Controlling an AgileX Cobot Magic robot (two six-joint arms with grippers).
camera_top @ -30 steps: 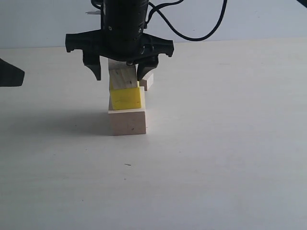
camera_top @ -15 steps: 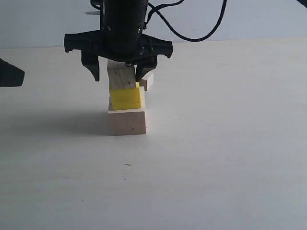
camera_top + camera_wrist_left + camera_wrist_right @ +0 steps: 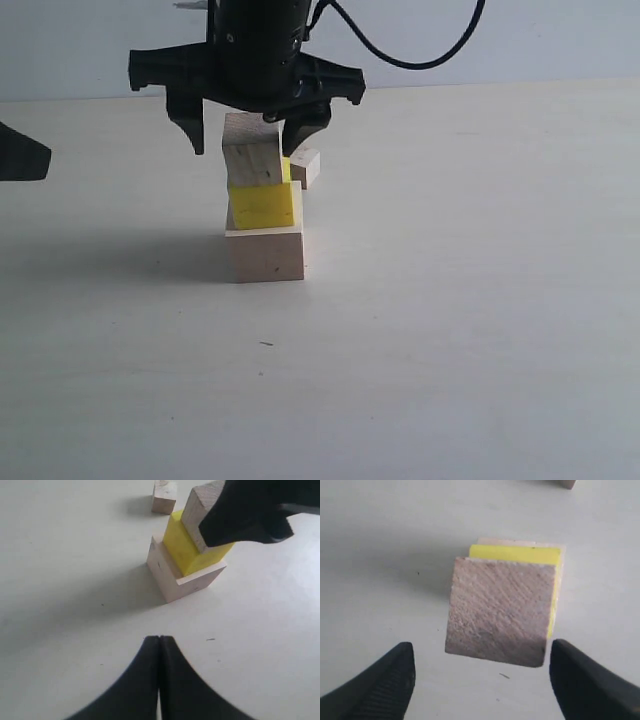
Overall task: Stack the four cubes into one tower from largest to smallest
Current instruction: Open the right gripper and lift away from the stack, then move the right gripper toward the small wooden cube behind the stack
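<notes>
Pale matte tabletop (image 3: 450, 300) runs back to a plain light wall (image 3: 550, 40). On it an upright stack (image 3: 260, 200), long axis vertical: large cube (image 3: 265, 257), yellow cube (image 3: 262, 209), and medium cube (image 3: 253, 162) slightly twisted on top. The tiny cube (image 3: 306, 167) sits apart behind. The right tool (image 3: 247, 150) is spread, straddling the medium cube without touching it. The left tool (image 3: 159, 647) is pressed together.

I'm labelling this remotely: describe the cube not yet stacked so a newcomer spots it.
Find the three-cube stack under the open right gripper. Just behind it, the tiny wooden cube sits alone on the table. It's the smallest, and the only one unstacked.
</notes>
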